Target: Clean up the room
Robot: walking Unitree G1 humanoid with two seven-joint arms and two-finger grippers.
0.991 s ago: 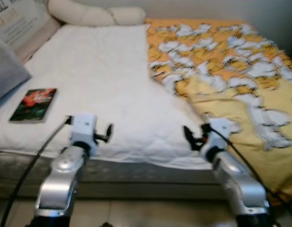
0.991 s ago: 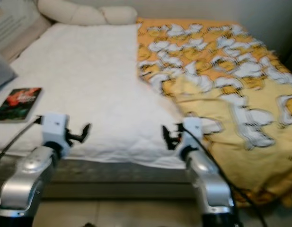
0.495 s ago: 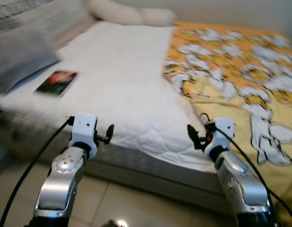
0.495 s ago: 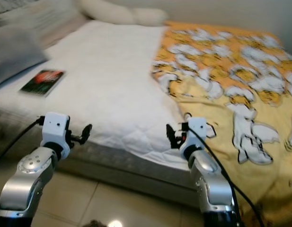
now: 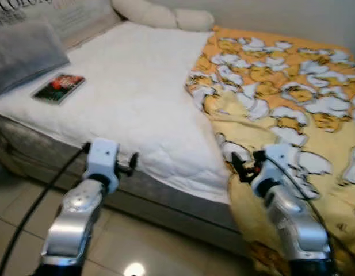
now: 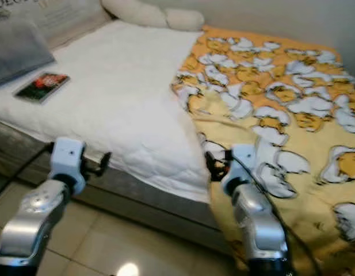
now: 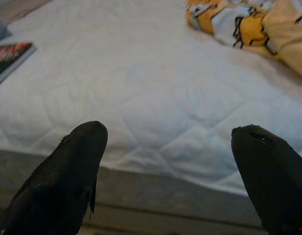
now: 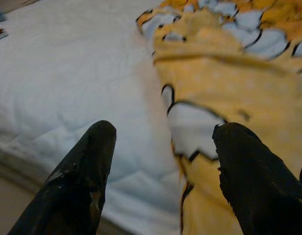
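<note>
Before the robot stands a bed point(image 5: 137, 109) with a white quilted cover, its right half under a yellow blanket point(image 5: 292, 115) printed with white cartoon figures. Near the bed's left edge lies a book point(image 5: 58, 88) with a dark red cover, beside a grey pillow point(image 5: 22, 54). Both arms are raised short of the mattress edge. Wrist views show the left gripper point(image 7: 173, 156) and right gripper point(image 8: 160, 161) spread apart, holding nothing; the head views blur the fingers. Cover lettering is unreadable.
</note>
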